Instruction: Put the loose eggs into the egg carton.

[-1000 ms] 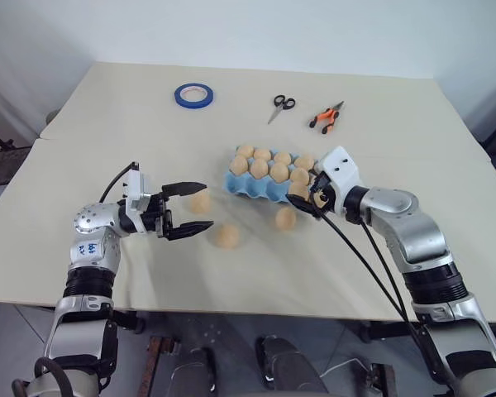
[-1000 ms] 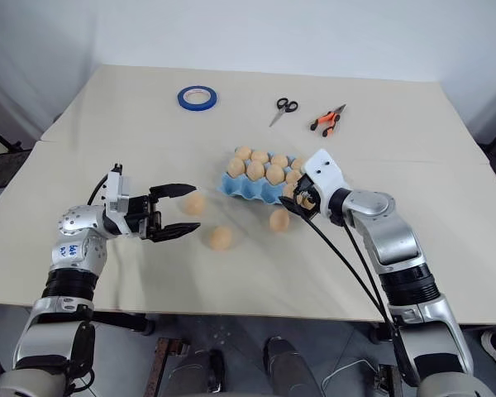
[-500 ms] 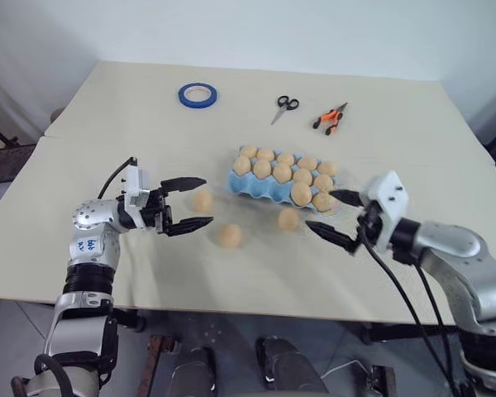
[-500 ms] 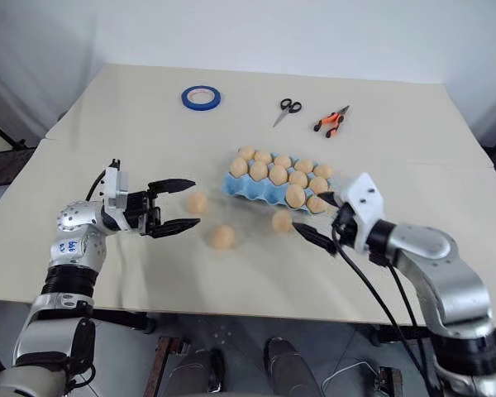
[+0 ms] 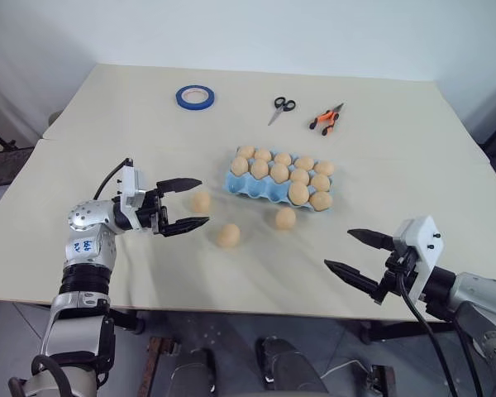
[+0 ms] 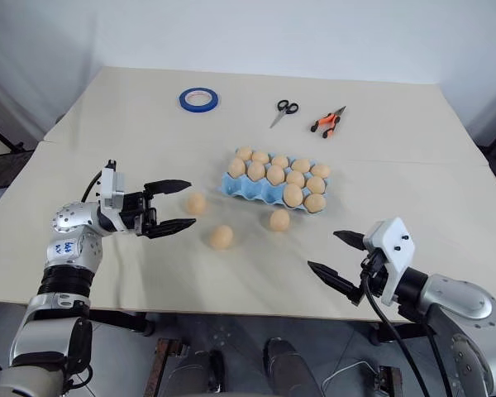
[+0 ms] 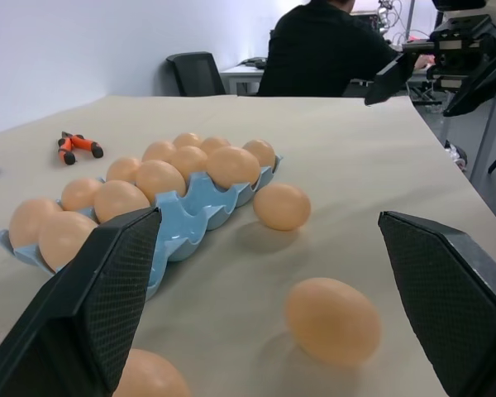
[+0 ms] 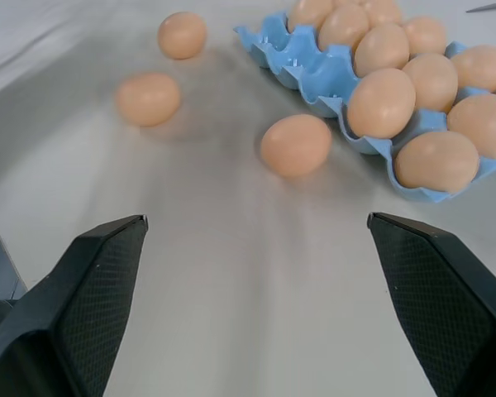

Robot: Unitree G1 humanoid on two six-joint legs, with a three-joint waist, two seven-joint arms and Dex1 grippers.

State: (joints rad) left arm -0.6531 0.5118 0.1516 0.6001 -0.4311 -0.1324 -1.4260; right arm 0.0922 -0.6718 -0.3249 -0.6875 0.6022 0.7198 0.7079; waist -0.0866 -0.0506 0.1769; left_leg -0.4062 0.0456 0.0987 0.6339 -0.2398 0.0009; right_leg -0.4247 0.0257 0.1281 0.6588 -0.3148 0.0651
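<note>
Three loose eggs [image 5: 228, 236] lie on the table [image 5: 107, 124], just in front of the egg carton [image 5: 256, 187], which holds twelve. Your left claw [image 5: 188, 202] stands wide and empty, level, with the nearest egg [image 5: 201, 201] just past its tips. Your right claw [image 5: 362, 257] is wide and empty too, near the table's front edge. You're between placements. The carton has free pockets, so next comes closing the left claw gently on that egg.
</note>
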